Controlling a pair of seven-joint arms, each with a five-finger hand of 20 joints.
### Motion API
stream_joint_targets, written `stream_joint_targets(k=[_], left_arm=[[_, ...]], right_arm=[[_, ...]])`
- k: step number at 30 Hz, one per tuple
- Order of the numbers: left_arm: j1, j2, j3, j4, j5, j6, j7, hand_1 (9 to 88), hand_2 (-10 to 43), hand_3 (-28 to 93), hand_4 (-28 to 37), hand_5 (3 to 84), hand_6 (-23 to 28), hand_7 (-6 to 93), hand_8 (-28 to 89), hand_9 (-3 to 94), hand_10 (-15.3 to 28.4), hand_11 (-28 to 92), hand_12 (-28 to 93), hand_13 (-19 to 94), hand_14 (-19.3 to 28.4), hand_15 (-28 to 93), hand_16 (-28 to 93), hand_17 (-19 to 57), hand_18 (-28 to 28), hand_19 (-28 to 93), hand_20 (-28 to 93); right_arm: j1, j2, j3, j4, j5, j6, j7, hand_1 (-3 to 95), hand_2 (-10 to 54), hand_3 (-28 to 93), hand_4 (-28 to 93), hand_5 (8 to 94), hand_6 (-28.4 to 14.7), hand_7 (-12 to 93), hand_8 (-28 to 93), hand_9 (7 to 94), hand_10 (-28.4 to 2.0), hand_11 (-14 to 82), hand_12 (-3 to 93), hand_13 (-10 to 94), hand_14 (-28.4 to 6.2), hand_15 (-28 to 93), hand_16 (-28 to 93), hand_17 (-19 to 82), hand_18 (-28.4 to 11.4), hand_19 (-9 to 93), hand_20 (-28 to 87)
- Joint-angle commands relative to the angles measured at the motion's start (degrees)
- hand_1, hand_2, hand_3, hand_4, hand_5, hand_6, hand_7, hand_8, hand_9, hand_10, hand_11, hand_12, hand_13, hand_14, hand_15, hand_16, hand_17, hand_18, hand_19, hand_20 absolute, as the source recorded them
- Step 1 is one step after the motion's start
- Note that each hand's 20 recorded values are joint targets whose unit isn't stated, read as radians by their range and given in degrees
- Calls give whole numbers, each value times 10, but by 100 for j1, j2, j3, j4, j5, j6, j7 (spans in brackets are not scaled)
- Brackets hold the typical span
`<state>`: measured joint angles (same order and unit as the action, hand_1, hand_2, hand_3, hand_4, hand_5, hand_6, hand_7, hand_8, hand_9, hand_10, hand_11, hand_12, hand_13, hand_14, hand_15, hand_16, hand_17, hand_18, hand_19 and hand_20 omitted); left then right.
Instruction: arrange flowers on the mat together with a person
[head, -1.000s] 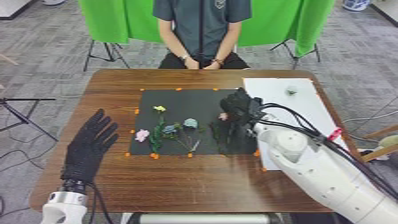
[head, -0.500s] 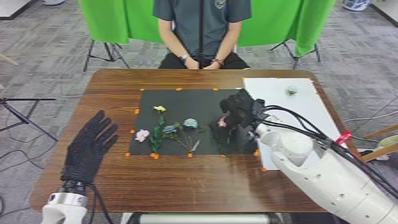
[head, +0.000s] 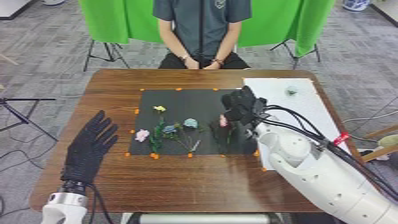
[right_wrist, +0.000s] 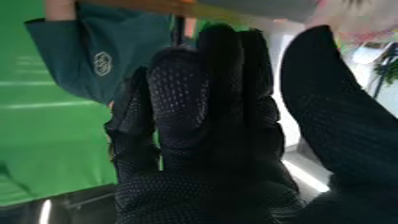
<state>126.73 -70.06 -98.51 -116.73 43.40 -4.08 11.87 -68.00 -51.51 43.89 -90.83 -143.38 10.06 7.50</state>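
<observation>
Pink flower — near right robot hand.

the right hand has drawn up off the right-hand pink flower, and the bloom (half hidden a second ago) now shows more fully on the mat.

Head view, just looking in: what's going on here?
The right hand is over the dark mat's far right corner, near a pink flower. Other flowers lie farther left on the mat, and a pale one is on the white sheet. The left hand is open at the left.
</observation>
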Motion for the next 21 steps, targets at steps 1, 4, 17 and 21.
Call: stream_joint_targets(k=[1,4,17,21], left_arm=[[37,7,-1,46,-2,-6,-61,277,-6,681,-263,268,32,158,-88,195,111,164,164,167,129,148,58,-134,194,366,108],[33,9,-2,49,-4,-8,-65,278,-5,681,-263,267,31,158,-88,195,111,164,165,167,129,148,59,-134,195,366,109],[77,-24,-49,-45,47,-37,19,273,-4,679,-263,266,28,161,-89,197,107,165,168,173,125,149,60,-133,194,368,108],[199,-50,-68,-87,26,24,86,271,-5,680,-264,265,26,166,-92,197,105,172,167,175,123,149,58,-131,194,369,107]], right_arm=[[77,-39,-22,-1,39,99,85,432,-95,758,-283,577,9,616,82,692,-86,504,481,699,-59,738,254,297,-182,808,467],[77,-34,-23,6,33,109,71,445,-95,758,-283,603,12,616,86,709,-85,509,483,714,-63,749,258,307,-182,813,467],[-2160,407,2931,-2144,3268,-437,67,329,-8,844,-247,549,-14,425,-16,618,-108,393,317,585,-90,617,203,227,-185,692,407],[-3451,105,4826,-2812,6134,-1581,-321,242,47,883,-218,457,-33,277,-142,456,-137,282,242,392,-116,468,164,144,-204,582,339]])
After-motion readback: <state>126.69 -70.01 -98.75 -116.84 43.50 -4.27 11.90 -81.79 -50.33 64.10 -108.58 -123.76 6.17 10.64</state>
